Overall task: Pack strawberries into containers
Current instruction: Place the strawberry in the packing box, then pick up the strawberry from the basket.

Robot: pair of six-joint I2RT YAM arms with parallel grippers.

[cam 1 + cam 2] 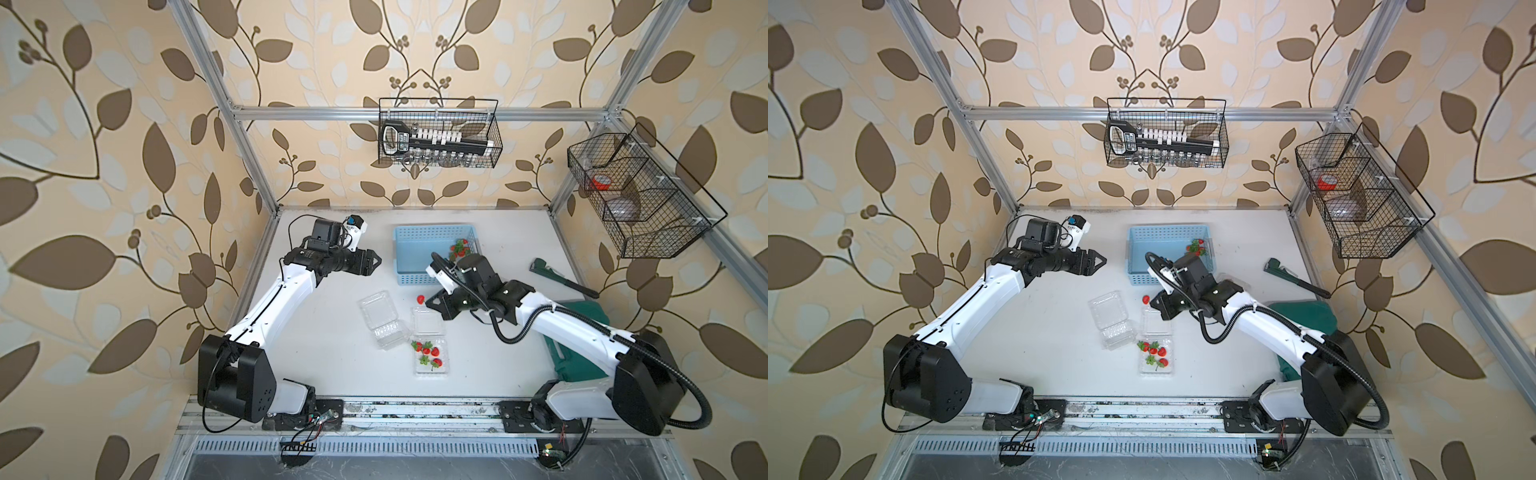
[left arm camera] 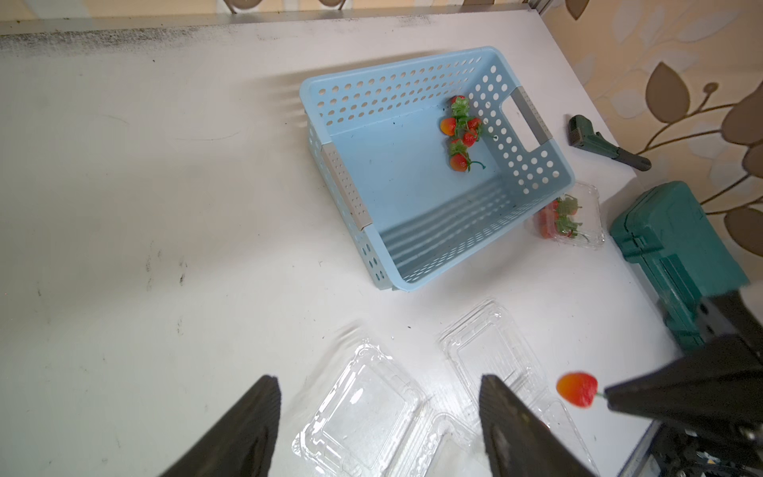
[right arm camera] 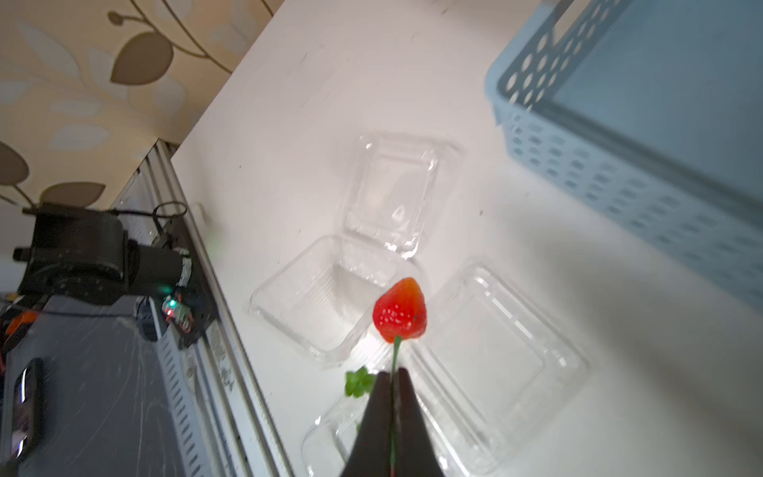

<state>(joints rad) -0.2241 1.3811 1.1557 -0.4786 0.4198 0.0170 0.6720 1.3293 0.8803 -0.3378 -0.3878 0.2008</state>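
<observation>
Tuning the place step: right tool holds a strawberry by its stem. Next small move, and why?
Probably ease the right tool over the ribbed half of the empty box. It is shut on the stem, the strawberry hangs not yet over that half, and the neighbouring open box already holds several berries.

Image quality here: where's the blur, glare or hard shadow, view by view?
In both top views, even light and sharp, with wide-angle stretch at the edges; in the left wrist view, the left gripper's fingers are out of focus and striped shadow falls inside the light blue basket; in the right wrist view, that basket is smeared, glare whitens the clear containers, the held strawberry is crisp.
</observation>
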